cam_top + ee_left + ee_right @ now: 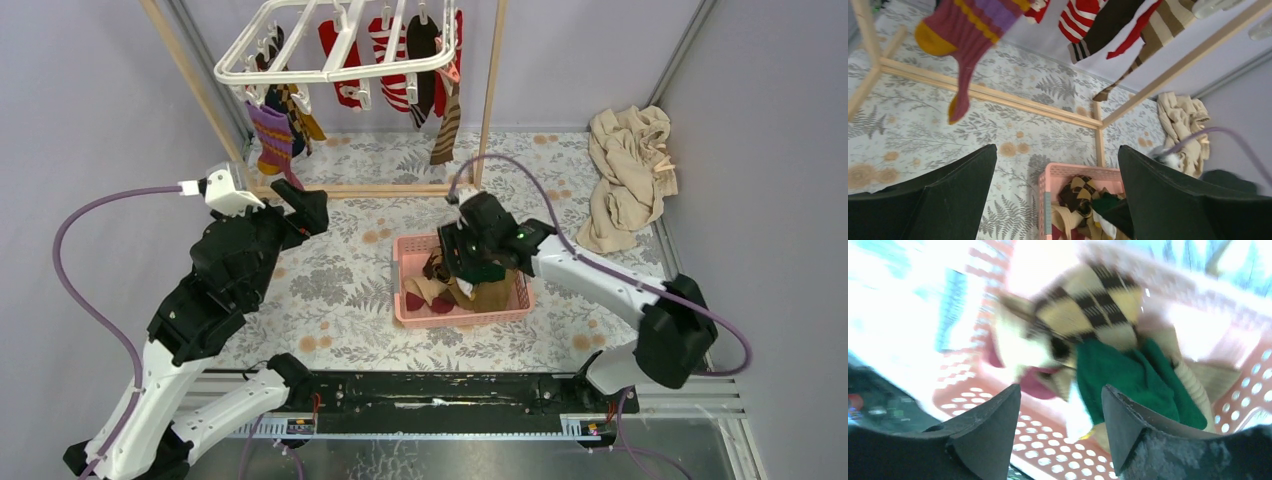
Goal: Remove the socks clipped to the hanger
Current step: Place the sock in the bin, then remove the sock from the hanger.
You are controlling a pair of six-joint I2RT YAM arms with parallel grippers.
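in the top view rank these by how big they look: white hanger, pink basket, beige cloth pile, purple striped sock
1. white hanger, largest, though it is raised nearer the camera
2. pink basket and beige cloth pile, about alike, not ranked
3. purple striped sock, smallest

Top view: high at near edge, overlooking whole table (340, 290). Left wrist: raised, facing hung socks (973, 20), basket (1075, 171). Right wrist: close above same basket.
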